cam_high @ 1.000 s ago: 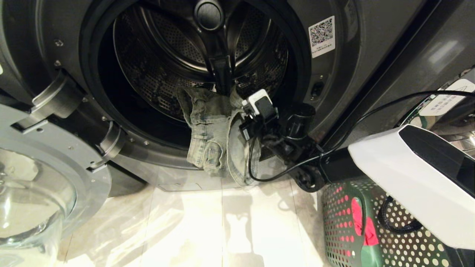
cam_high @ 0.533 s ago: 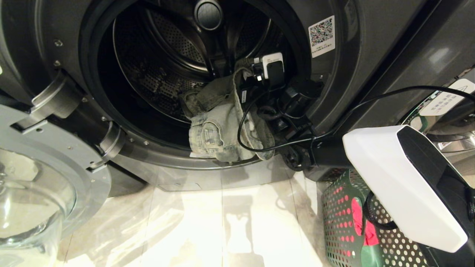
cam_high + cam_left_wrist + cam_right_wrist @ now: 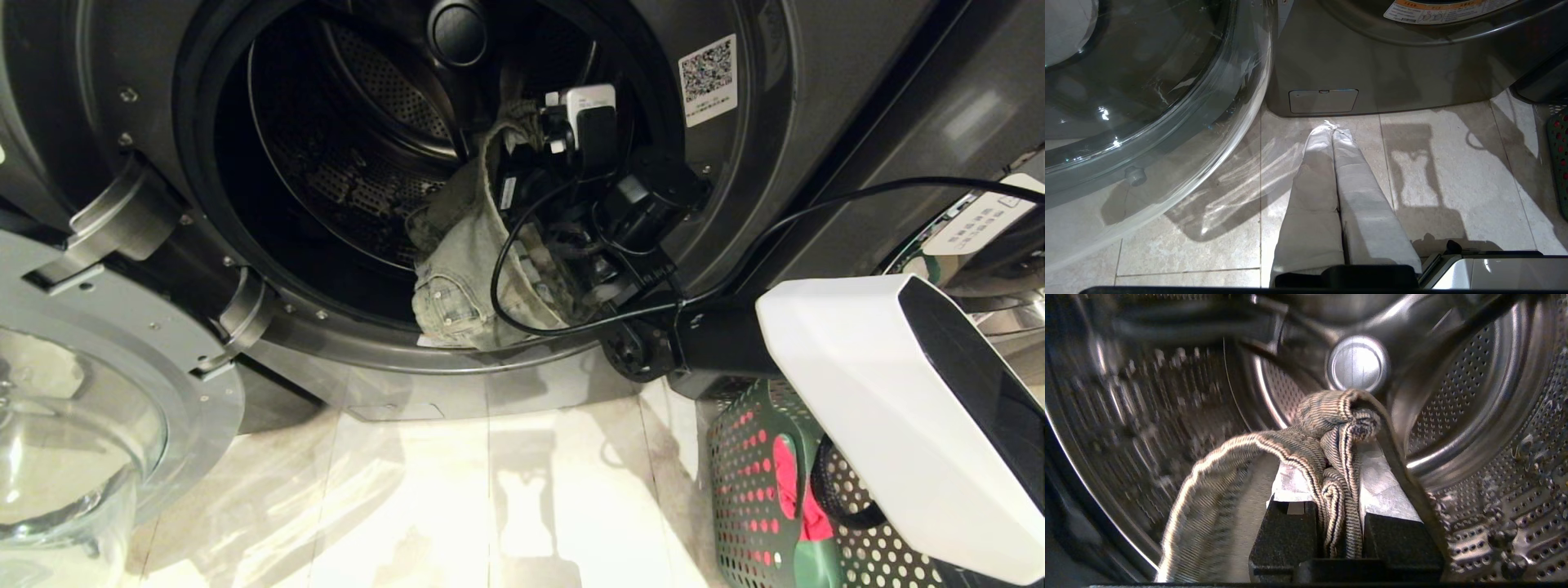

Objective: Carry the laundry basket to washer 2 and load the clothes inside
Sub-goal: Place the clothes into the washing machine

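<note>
The dark grey front-load washer [image 3: 816, 98] stands with its door swung open; no numeral label shows. My right gripper [image 3: 522, 139] reaches through the door ring into the steel drum [image 3: 1486, 416], shut on a bunched fold of the faded grey-green denim piece [image 3: 1229, 477]. The rest of the denim [image 3: 457, 278] hangs down to the lower door seal. The dark green laundry basket [image 3: 759, 506] stands on the floor at the lower right, a pink-red garment [image 3: 788, 482] showing through its handle hole. My left gripper [image 3: 1331, 128] hangs shut and empty over the floor tiles.
The open glass door [image 3: 73, 425] juts out at the lower left, close to my left gripper. My right arm's white shell [image 3: 882, 408] and its black cable [image 3: 816, 216] cross above the basket. Pale tiles [image 3: 506, 490] lie before the washer.
My right gripper has risen and gone deeper into the drum with the denim. The denim's lower end, which hung outside below the door ring, now sits on the lower seal.
</note>
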Tool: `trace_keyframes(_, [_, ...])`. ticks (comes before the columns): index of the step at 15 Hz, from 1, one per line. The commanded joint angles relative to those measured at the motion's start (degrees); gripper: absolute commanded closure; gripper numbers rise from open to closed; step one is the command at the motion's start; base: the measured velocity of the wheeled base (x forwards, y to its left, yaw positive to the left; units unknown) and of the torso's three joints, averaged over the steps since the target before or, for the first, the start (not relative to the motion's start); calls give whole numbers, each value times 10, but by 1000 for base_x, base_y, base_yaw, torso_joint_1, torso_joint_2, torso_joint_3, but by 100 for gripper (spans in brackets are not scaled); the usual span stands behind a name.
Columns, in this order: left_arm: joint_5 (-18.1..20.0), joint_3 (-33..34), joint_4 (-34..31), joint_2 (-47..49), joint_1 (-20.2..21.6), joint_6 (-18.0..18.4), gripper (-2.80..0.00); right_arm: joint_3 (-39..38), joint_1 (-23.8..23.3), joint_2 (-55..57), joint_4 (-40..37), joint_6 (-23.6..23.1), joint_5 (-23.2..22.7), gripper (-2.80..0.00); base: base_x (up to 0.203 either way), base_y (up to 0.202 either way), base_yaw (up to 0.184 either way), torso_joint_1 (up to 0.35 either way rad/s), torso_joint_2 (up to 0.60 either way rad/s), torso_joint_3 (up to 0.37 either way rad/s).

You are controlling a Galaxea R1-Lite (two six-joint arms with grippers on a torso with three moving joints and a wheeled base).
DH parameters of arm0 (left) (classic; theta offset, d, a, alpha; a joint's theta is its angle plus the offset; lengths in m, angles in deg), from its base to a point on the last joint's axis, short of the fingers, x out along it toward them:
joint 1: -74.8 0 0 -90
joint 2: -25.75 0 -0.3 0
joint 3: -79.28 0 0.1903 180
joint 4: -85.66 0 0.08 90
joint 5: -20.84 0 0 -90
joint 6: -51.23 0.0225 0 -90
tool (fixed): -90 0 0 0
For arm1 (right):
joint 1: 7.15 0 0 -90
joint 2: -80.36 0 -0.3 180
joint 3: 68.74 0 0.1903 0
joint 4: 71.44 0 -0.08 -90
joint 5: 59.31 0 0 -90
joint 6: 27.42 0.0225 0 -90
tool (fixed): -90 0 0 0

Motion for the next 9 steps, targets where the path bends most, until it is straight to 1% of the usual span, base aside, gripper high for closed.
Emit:
trace_keyframes(1, [0,4,0,1,0,0,0,-1,8,-15,4,2,0,0,0,0,0,0,0,0])
trace_keyframes(6, [0,4,0,1,0,0,0,-1,7,-27,4,11,0,0,0,0,0,0,0,0])
trace_keyframes(9, [-1,4,0,1,0,0,0,-4,6,-6,-5,13,1,0,0,0,0,0,0,0])
